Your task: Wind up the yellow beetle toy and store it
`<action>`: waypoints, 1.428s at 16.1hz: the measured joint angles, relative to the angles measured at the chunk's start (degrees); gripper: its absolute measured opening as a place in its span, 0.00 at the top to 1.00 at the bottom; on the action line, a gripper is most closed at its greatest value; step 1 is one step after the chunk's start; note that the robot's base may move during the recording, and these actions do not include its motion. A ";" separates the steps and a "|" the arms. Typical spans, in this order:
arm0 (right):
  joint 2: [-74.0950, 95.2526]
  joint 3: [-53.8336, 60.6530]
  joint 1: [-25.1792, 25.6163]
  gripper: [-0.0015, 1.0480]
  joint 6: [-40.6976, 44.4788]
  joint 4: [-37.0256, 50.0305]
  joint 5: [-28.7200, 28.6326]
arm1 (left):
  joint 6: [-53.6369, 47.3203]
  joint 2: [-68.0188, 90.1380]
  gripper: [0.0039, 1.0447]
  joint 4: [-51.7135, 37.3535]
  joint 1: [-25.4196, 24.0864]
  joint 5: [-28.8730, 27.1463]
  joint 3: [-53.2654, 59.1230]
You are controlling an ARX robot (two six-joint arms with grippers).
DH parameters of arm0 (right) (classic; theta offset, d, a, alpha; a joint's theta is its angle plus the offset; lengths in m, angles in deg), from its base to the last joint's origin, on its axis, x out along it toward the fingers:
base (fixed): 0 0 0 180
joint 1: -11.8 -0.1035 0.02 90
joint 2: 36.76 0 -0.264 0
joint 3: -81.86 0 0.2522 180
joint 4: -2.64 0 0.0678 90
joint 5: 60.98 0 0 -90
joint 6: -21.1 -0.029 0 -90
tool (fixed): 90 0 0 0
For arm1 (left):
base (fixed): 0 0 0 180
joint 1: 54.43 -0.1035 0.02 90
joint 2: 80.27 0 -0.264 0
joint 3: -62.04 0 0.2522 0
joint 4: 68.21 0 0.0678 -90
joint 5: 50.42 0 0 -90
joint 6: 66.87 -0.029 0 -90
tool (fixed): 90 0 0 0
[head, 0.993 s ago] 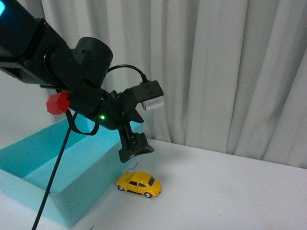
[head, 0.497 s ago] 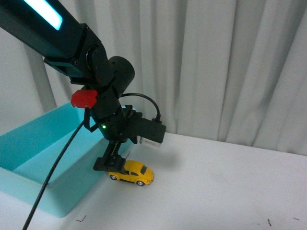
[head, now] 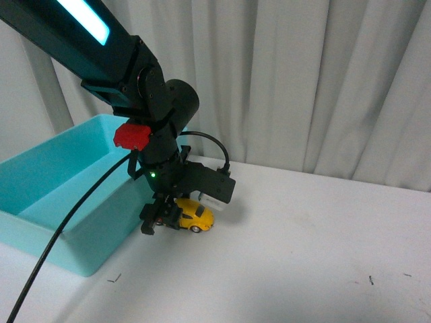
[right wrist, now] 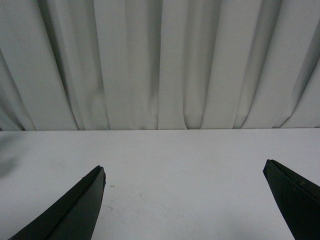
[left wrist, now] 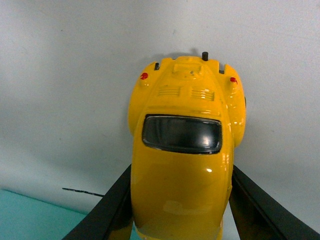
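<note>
toward the counter's left edge, just beside the teal bin (head: 81, 242), your left gripper (head: 161, 221) straddles the yellow beetle toy (head: 196, 217), a finger pressed to each flank, wheels down on the counter (head: 303, 256). that side grip likely suits dragging it backward to wind it. your right gripper (right wrist: 184, 165) hangs spread wide, holding nothing, facing the back edge.

Turquoise open bin (head: 50, 239), standing at the left edge of the white bench (head: 303, 249). A white pleated curtain (head: 303, 81) hangs behind. Small dark specks (head: 370, 279) lie on the bench — front right, well apart from the bin.
</note>
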 joint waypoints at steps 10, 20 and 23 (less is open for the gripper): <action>0.02 0.00 0.00 0.06 0.02 -0.02 -0.02 | 5.97 -12.57 0.61 4.11 -0.46 17.25 4.55; 0.00 0.00 0.00 0.06 0.02 -0.02 -0.02 | 32.59 -17.57 0.61 -10.49 -27.21 20.59 -1.86; 0.00 0.00 0.00 0.06 0.00 -0.02 -0.02 | 41.88 -8.87 0.61 -9.55 -27.82 12.74 -0.11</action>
